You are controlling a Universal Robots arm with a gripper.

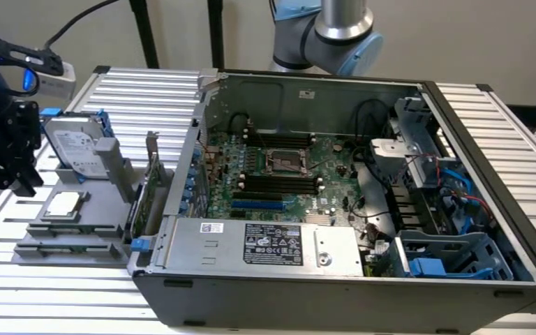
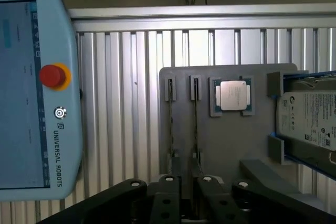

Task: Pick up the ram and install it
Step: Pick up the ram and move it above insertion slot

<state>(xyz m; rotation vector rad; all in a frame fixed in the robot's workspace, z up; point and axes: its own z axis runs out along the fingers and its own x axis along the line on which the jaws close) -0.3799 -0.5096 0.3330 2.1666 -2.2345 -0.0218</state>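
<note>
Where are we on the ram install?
Done: nothing visible so far. Two ram sticks stand edge-on in the grey holder, beside the processor. In hand: the gripper hangs over the holder, well above those sticks, with neither lifted out. Left: the pickup itself and seating a stick on the motherboard inside the open case.
</note>
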